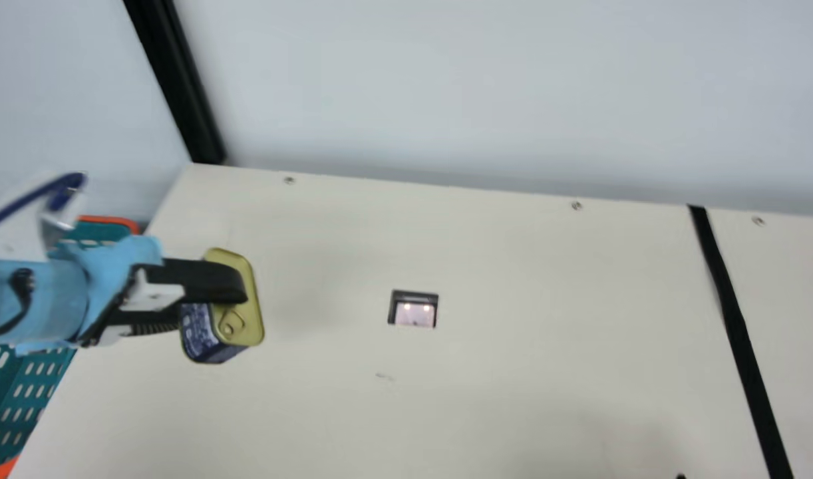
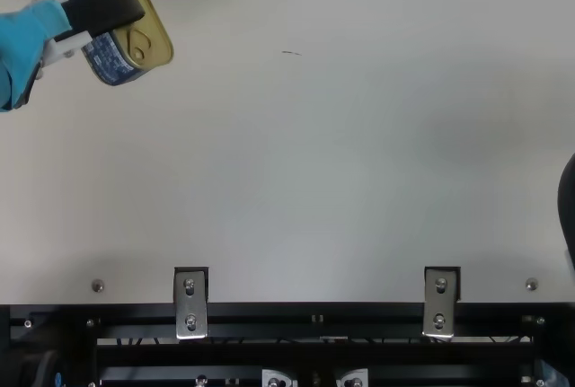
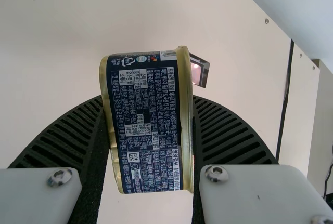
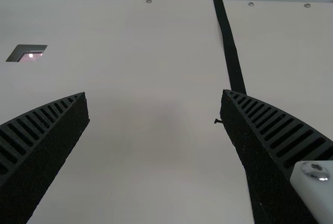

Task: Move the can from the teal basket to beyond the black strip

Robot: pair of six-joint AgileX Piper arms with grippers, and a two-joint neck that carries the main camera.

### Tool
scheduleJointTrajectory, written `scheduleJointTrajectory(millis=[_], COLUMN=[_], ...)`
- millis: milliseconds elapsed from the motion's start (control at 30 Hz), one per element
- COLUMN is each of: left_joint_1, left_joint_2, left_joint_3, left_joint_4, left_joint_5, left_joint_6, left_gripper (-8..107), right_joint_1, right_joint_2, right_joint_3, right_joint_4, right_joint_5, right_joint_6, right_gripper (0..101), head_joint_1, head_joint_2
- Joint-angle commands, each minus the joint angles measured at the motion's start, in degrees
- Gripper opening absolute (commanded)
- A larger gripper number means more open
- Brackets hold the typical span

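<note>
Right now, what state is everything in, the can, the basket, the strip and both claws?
Can: closed, ring-pull on its lid, held tilted, outside the basket.
Left claw: closed on the can.
Right claw: open, nothing between its fingers.
Teal basket: at the table's left side, partly in view.
Black strip: lying along the table.

A rounded rectangular metal can (image 1: pixel 236 327) with a gold pull-ring lid and dark blue label is held tilted at left, just beside the perforated teal plastic basket (image 1: pixel 32 399), orange-rimmed. The long, narrow black strip (image 1: pixel 738 326) runs near to far at right.
</note>
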Motion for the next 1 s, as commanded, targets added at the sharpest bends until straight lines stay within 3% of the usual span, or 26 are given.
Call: scheduleJointTrajectory(millis=[0,167,500,767,967], left_joint_1=[0.0,0.0,-2.1,-12.2,-21.9], left_joint_2=[0.0,0.0,-0.5,-1.7,-0.4], left_joint_3=[0.0,0.0,-0.5,-1.4,-3.0], left_joint_4=[0.0,0.0,2.2,13.8,24.4], left_joint_5=[0.0,0.0,-1.4,-3.7,-1.7], left_joint_6=[0.0,0.0,0.5,1.4,0.6], left_gripper=[10,10,10,10,10], right_joint_1=[0.0,0.0,0.0,0.0,0.0], right_joint_2=[0.0,0.0,0.0,0.0,0.0], right_joint_3=[0.0,0.0,0.0,0.0,0.0], right_joint_4=[0.0,0.0,0.0,0.0,0.0], right_joint_5=[0.0,0.0,0.0,0.0,0.0], right_joint_6=[0.0,0.0,0.0,0.0,0.0], right_gripper=[101,101,101,101,101], head_joint_1=[1.7,5.7,5.7,5.7,5.7], head_joint_2=[-1.0,-1.9,-1.9,-1.9,-1.9])
